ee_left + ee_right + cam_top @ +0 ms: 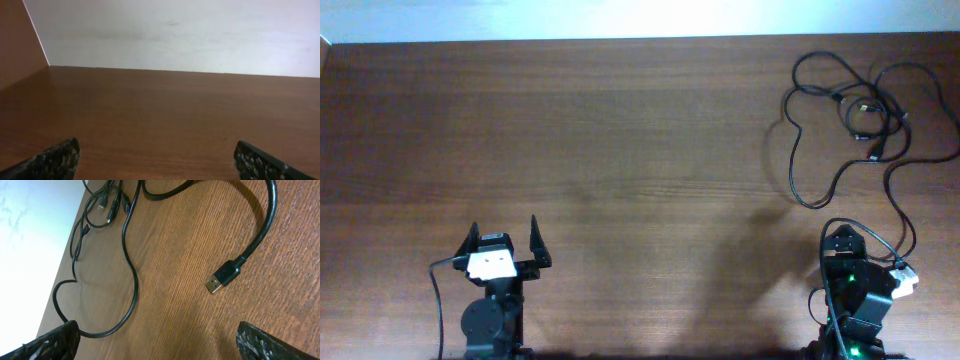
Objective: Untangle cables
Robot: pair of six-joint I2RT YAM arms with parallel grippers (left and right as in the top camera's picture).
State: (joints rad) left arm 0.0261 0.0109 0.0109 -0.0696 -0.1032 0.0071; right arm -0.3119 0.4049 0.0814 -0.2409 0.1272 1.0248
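Note:
The cables (865,105) lie as thin black cords in a loose tangle at the far right of the wooden table (620,150), with loops spreading left and toward me. In the right wrist view the knotted part (107,202) is at the top left, a long loop (132,280) runs down the middle, and a cord ending in a metal-tipped USB plug (220,280) lies to the right. My right gripper (157,345) is open just short of that loop, holding nothing; overhead it (842,240) sits at the near right. My left gripper (504,240) (157,162) is open over bare wood.
A pale wall (175,35) borders the table's far edge. One strand (900,205) runs from the tangle down to beside the right arm. The arms' own thin black leads hang by their grippers.

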